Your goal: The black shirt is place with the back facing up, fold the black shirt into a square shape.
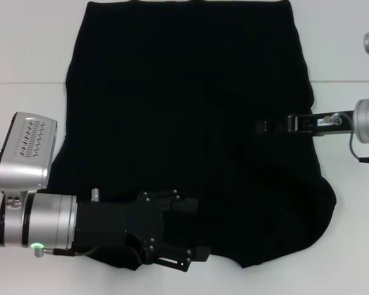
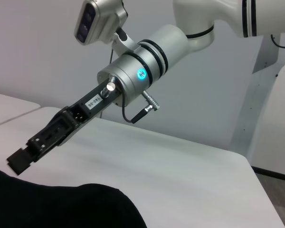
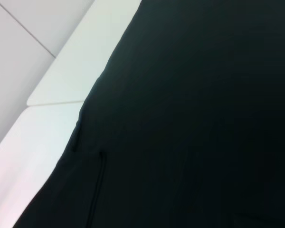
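black shirt (image 1: 184, 123) spread flat on a white table (image 1: 24, 55), covering most of the middle, far hem straight, near edge rumpled and uneven. no lettering showing.

at the left, left gripper (image 1: 184, 246) over the middle of the shirt's near edge, fingers spread, black against black cloth; hard to say whether touching the fabric or above it. nothing visibly pinched.

at the right, right gripper (image 1: 267, 126) reaching in over the shirt's right edge, close to the cloth. seen from the left wrist view as a long black tool (image 2: 23, 159) above the table, just beside the dark fabric (image 2: 61, 206); open or pressed together cannot be told.

likely handling: light, limp, no stiffness, prone to sag, drag and wrinkle when lifted. best taken by a pinch at an edge or corner, both sides lifted together so the fold lands even.

hidden or unclear: sleeves and collar not distinguishable, folds lost in the black. near-left corner covered by the left arm. right wrist view filled with dark cloth (image 3: 194, 114) and a strip of table, no fingers in it.
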Controlling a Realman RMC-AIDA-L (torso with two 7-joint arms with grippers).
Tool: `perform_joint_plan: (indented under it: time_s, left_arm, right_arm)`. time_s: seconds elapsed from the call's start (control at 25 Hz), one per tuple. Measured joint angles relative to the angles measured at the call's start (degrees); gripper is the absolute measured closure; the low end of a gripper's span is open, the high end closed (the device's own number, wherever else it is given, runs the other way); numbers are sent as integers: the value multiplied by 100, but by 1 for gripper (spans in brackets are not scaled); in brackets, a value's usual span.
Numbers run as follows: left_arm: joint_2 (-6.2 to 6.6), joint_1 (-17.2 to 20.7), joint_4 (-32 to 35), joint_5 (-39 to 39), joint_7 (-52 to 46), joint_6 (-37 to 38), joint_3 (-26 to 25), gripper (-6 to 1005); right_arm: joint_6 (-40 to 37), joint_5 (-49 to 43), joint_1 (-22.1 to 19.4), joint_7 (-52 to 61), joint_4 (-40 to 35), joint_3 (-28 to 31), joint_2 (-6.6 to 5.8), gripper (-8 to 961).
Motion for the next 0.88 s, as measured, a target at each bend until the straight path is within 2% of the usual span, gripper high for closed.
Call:
perform_joint_plan:
  time_s: [0.16,0.28,0.56,0.72,0.88]
  left_arm:
    - [12,0,0,10,-10,12,-96,58]
    - [58,11,20,43,-189,57,-303,58]
    - [249,221,140,89,-1001,360,-1149,59]
    - [291,492,417,284,-1352,485,-1696,60]
    - [344,725,671,643,-1656,489,-2268,61]
  right_arm:
    - [9,4,-132,0,-37,174,-76,515]
    - [-27,103,-274,-204,-40,409,-108,366]
    - [-390,1194,-776,-1372,70,540,-4,48]
    - [-725,1557,-953,-1886,215,539,74,35]
    - [-834,1633,-1010,-2005,265,536,96,29]
